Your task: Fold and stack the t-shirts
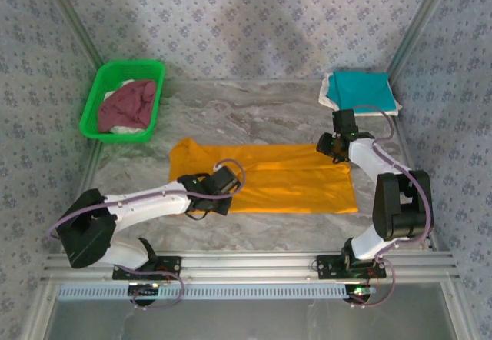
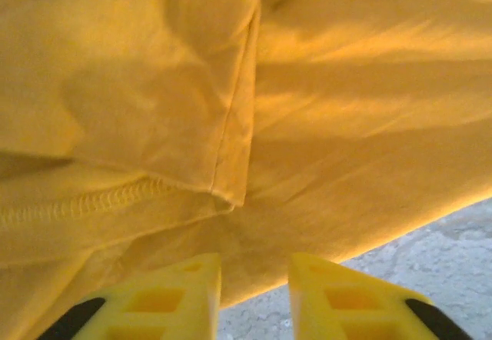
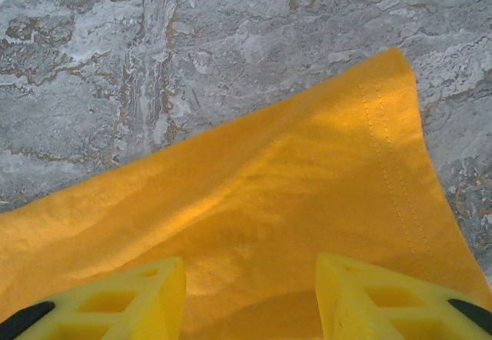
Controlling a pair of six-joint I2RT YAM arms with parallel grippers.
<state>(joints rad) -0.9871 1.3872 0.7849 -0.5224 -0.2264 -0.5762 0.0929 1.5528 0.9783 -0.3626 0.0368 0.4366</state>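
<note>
Left pincer (image 2: 254,282) slightly parted, right pincer (image 3: 250,278) wider, both empty over orange t-shirt (image 1: 292,182).

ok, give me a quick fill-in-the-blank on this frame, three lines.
1. The maroon t-shirt lies in the green ____.
2. The teal t-shirt sits at the far ____ corner of the table.
3. The left gripper and the right gripper have jaws ____ over the orange t-shirt.
Missing: basket; right; open.

Orange-yellow cloth t-shirts (image 1: 292,182): 1
Teal folded cloth t-shirts (image 1: 360,90): 1
Maroon crumpled cloth t-shirts (image 1: 127,101): 1
White cloth pieces (image 1: 326,90) (image 1: 127,130): 2
Green plastic baskets (image 1: 115,69): 1
</note>
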